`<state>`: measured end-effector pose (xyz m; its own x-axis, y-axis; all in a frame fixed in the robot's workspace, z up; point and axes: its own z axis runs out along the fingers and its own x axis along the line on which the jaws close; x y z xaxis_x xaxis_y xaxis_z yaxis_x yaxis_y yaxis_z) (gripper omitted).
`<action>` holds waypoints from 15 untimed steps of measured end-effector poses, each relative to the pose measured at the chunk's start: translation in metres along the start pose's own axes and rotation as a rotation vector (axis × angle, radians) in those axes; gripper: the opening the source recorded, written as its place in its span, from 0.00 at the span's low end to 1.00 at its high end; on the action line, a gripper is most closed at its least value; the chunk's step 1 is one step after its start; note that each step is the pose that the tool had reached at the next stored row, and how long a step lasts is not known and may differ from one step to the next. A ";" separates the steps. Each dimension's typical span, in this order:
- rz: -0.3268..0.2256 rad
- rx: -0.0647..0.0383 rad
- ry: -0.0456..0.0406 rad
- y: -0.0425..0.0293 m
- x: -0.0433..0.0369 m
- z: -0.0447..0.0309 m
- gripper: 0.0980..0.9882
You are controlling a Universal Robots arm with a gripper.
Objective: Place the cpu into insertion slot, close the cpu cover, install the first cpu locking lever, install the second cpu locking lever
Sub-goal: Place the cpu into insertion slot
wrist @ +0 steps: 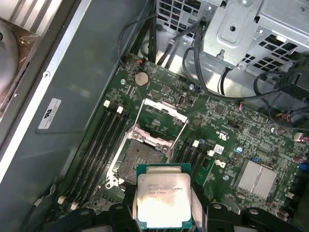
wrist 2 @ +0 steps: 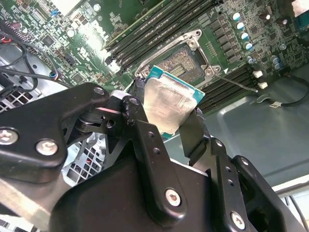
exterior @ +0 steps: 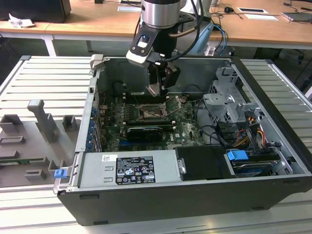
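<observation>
In the second wrist view the gripper (wrist 2: 169, 110) lies closest to the lens, its black linkages and screw heads in the foreground. Its two fingers (wrist 2: 193, 130) are narrowed onto opposite edges of the cpu (wrist 2: 169, 102), which is clamped between them with its pale metal face exposed and its green edge showing. In the first wrist view the gripper (wrist: 164, 215) holds the cpu (wrist: 163, 200) face toward the camera.

The cpu is above the insertion slot (wrist: 140, 159) and not touching it. The slot's dark contact field is uncovered in both wrist views. In the exterior view the gripper (exterior: 157, 85) and the cpu (exterior: 155, 90) hang over the insertion slot (exterior: 147, 113), offset toward the rear wall of the computer case (exterior: 170, 200).

The cpu cover (wrist: 164, 107) is open, swung up on its hinge at the edge of the insertion slot farthest from the gripper. A thin metal lever (wrist 2: 236, 82) stands out sideways from the frame of the insertion slot (wrist 2: 183, 63).

Long black memory slots (wrist: 104, 140) run along both flanks of the insertion slot on the green circuit board (wrist: 217, 121). A finned heat sink (wrist: 256, 176) sits well apart from the slot.
</observation>
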<state>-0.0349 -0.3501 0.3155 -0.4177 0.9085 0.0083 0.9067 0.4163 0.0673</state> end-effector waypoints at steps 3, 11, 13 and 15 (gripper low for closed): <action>0.000 0.001 0.0003 -0.0002 0.0000 0.0019 0.49; 0.000 0.001 0.0003 -0.0004 -0.0001 0.0062 0.49; 0.000 0.001 0.0003 -0.0004 -0.0001 0.0067 0.49; 0.000 0.001 0.0003 -0.0005 -0.0001 0.0072 0.49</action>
<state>-0.0349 -0.3501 0.3083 -0.4177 0.9085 0.0086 0.9068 0.4163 0.0666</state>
